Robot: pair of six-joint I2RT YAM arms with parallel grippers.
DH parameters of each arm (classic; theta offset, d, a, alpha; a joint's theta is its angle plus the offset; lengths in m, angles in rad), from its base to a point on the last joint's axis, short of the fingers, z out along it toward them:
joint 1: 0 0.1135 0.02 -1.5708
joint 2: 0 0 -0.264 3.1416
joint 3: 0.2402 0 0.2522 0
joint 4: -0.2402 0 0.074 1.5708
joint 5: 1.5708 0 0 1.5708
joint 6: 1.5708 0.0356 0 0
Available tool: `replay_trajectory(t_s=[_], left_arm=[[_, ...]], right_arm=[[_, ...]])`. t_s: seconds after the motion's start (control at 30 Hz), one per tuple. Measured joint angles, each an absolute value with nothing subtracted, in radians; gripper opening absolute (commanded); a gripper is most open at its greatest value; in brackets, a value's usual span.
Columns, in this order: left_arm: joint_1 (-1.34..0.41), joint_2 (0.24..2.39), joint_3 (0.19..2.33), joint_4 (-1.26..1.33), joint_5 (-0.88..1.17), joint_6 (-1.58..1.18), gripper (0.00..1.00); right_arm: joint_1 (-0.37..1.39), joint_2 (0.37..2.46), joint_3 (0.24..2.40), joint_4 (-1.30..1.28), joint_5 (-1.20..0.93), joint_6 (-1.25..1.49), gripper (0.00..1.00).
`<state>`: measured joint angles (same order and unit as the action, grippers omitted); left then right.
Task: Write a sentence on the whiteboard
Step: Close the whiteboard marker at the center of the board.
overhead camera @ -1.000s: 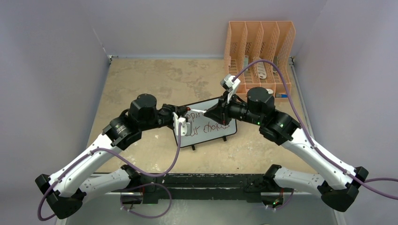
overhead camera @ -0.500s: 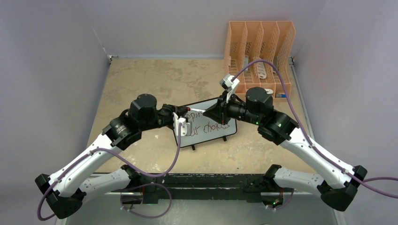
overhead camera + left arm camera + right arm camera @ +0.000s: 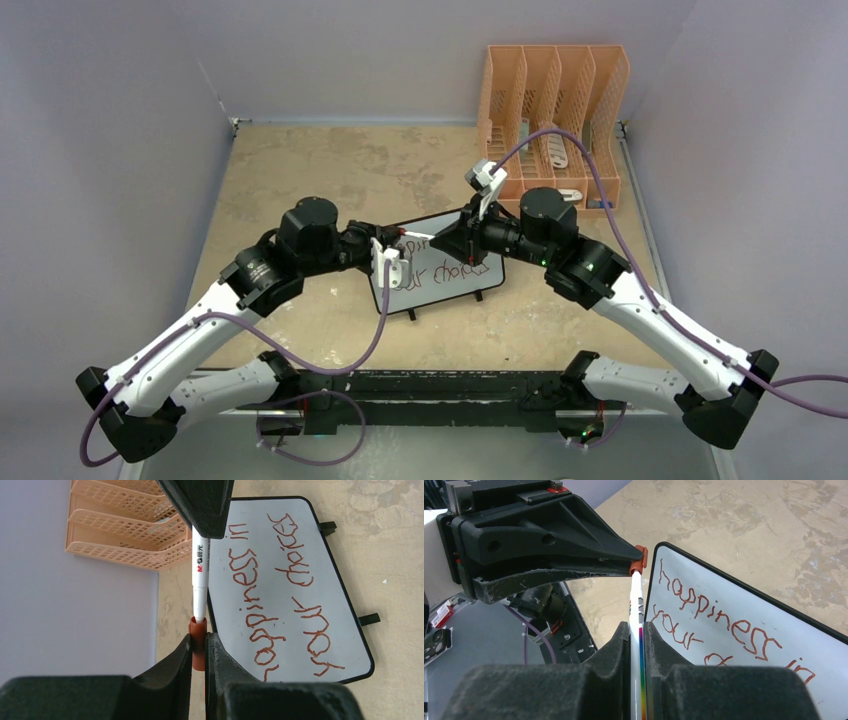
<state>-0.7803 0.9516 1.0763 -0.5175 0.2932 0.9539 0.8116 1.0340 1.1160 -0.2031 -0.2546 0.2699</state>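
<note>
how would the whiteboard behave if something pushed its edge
The whiteboard looks thin and stiff, so probably light and would slide rather than bend. It seems to lean back on the table, so tipping is possible; its small feet might catch and make it pivot.

This is a robotics lab test cell, not a lived-in room. A bench (image 3: 330,170) with a mottled beige top is boxed in by plain pale grey panels (image 3: 110,150) along its left, far and right edges. Two white-and-black robot arms, the left arm (image 3: 170,350) and the right arm (image 3: 670,330), are mounted on a black rail (image 3: 440,385) at the near edge. Purple cables (image 3: 386,310) loop loosely from their wrists. Office props stand on the bench: an orange mesh file rack (image 3: 555,90) at the far right corner and a small whiteboard (image 3: 430,290) near the middle.
</note>
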Motion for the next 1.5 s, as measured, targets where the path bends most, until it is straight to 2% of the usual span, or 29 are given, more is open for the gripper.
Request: replay_trajectory(t_s=[0.37, 0.83, 1.17, 1.23, 1.27, 1.37, 1.5], left_arm=[[-0.824, 1.005, 1.148, -0.617, 0.213, 0.964, 0.00], [-1.086, 1.175, 1.327, -0.794, -0.130, 0.978, 0.00], [-1.248, 1.241, 1.384, -0.805, -0.349, 0.992, 0.00], [-1.251, 1.242, 1.384, -0.807, -0.385, 0.991, 0.12], [-1.251, 1.240, 1.384, -0.803, -0.399, 0.991, 0.24], [-1.251, 1.221, 1.383, -0.766, -0.428, 0.970, 0.45], [-1.251, 1.162, 1.376, -0.677, -0.460, 0.879, 0.58]], right_arm=[[0.812, 1.050, 1.086, -0.159, -0.253, 0.281, 0.00], [0.812, 1.055, 0.960, -0.019, -0.248, 0.332, 0.00], [0.812, 0.999, 0.739, 0.235, -0.199, 0.407, 0.00], [0.812, 0.963, 0.687, 0.294, -0.189, 0.423, 0.00], [0.812, 0.944, 0.662, 0.331, -0.180, 0.429, 0.00], [0.812, 0.898, 0.598, 0.445, -0.163, 0.434, 0.00], [0.812, 0.863, 0.493, 0.661, -0.120, 0.427, 0.00]])
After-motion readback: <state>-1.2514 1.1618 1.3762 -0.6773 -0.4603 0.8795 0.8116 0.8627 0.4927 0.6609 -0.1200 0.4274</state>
